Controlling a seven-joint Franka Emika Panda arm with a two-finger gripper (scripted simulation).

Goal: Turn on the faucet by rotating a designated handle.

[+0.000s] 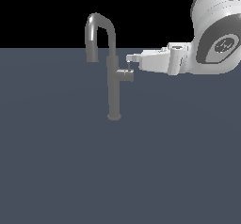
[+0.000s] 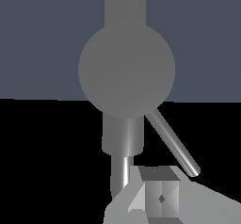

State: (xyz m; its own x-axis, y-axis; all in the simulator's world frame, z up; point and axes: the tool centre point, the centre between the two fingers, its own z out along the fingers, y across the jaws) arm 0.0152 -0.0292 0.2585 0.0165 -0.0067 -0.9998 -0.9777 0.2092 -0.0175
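Handle (image 1: 129, 66): a thin rod that stuck up from a short stub on the faucet's (image 1: 113, 84) side, toward the exterior view's right.
Claw (image 1: 130, 58): right at the rod's top; open or closed, I could not tell.
Good way: push the rod sideways slowly, stay low on it, don't slip off.
Floor (image 1: 56, 171): flat and grey.

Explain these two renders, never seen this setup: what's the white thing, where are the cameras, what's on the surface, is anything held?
They are simulator renders. The white thing is a robot arm. The exterior view looks at the scene from off the arm; the wrist view comes from a camera on its wrist. On the flat grey surface stands only a tall grey faucet with a gooseneck spout. The end effector sits just above its small side handle. Whether it grips the handle cannot be told.
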